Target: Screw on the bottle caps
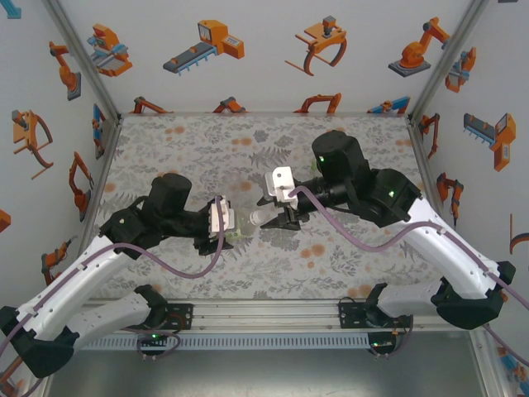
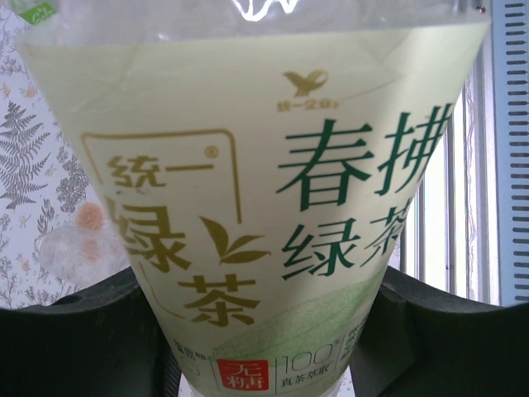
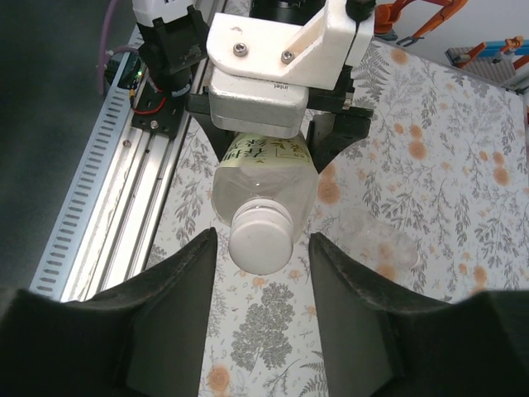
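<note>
The slim clear plastic bottle with a pale yellow-green label (image 3: 264,194) is held on its side over the grey floral mat (image 3: 463,165). The left gripper (image 1: 232,223) is clenched around the bottle's labelled body. In the left wrist view the label, printed with green and gold characters, sits between that gripper's dark fingers (image 2: 74,339).

The round white plastic cap (image 3: 261,241) sits on the bottle's neck, at the end away from the left gripper; how far it is screwed down cannot be told. The right gripper (image 1: 278,218) faces this capped end head-on. Its two black fingers (image 3: 178,289) stand one on each side of the cap. A narrow strip of mat shows between each finger and the cap, so the jaws are released and grasp nothing.

A pale, clear plastic object (image 3: 376,240) lies on the mat just beside the bottle's shoulder, on the side away from the ribbed aluminium rail (image 3: 124,190). Its shape is too faint to make out.
</note>
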`<state>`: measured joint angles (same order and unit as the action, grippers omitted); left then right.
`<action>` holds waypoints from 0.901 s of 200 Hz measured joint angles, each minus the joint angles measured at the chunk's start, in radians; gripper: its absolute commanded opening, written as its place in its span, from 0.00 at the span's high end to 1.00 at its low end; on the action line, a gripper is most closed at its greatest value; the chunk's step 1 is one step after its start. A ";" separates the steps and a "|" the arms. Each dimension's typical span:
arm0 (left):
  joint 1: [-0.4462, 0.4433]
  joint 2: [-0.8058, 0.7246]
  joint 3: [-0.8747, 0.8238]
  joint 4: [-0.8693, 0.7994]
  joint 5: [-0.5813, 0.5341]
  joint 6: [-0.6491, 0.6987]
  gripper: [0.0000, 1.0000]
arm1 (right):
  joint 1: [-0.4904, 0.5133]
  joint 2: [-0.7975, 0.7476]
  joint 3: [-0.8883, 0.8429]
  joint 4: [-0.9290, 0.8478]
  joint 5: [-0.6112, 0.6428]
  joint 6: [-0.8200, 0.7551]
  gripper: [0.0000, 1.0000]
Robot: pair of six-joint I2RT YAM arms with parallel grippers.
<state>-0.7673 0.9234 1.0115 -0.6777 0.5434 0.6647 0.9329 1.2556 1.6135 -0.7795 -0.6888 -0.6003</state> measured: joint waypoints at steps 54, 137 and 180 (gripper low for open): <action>0.000 0.000 0.000 0.000 0.000 0.000 1.00 | 0.005 0.001 0.000 0.000 0.001 0.000 0.64; -0.003 0.004 0.000 -0.021 -0.023 0.000 1.00 | 0.024 -0.049 -0.098 0.117 0.109 0.275 0.89; -0.003 0.016 -0.017 -0.006 -0.070 -0.006 1.00 | 0.034 -0.089 -0.185 0.190 0.358 0.863 0.90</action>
<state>-0.7700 0.9394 0.9947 -0.6838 0.4736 0.6586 0.9665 1.1667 1.4288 -0.5900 -0.3305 0.2626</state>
